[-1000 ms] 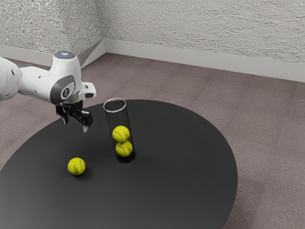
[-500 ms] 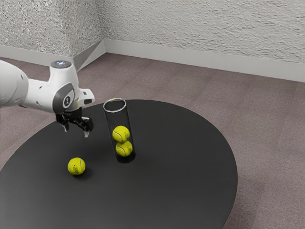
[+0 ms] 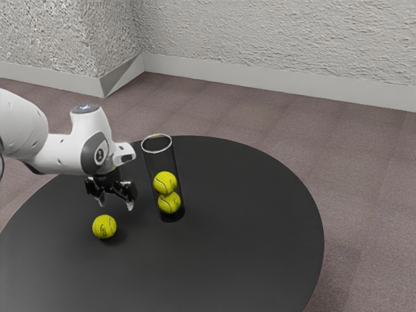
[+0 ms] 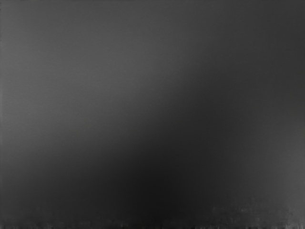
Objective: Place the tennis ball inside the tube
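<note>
My gripper [image 3: 116, 203] hangs above the dark table in the exterior view, its two fingers apart and nothing between them. A loose yellow tennis ball [image 3: 104, 227] lies on the table, below the gripper and slightly toward the exterior view's left. The clear tube [image 3: 160, 158] stands upright, toward the exterior view's right of the gripper, its rim higher than the fingertips. Inside it, an upper ball [image 3: 165, 182] rests on a lower ball [image 3: 169, 203]. The wrist view holds a dark surface with a soft shadow and no ball.
The round black table [image 3: 247, 227] has its curved edge toward the exterior view's right. Beyond it are a brownish floor [image 3: 364, 162] and a rough pale wall [image 3: 279, 39].
My hand has come down toward the table and shifted a little toward the exterior view's right. The loose ball, the tube and its balls have stayed put.
</note>
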Controlling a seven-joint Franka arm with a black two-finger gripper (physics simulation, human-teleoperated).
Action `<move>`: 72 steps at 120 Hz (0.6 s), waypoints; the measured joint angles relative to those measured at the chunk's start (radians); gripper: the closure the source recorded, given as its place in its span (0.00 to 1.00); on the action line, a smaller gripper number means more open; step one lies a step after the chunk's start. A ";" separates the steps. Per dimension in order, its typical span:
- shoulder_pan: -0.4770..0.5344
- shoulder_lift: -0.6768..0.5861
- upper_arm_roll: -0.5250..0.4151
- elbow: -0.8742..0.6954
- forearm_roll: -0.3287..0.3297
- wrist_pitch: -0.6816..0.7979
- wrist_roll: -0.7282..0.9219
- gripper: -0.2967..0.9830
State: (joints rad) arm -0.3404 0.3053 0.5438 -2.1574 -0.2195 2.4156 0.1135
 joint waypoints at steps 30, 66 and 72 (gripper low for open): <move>-0.004 -0.007 0.025 -0.040 -0.043 -0.009 0.016 0.23; -0.006 -0.009 0.027 -0.076 -0.092 -0.028 0.025 0.23; -0.003 -0.009 0.030 -0.083 -0.103 -0.032 0.026 0.23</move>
State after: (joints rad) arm -0.3436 0.2966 0.5734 -2.2405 -0.3230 2.3840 0.1397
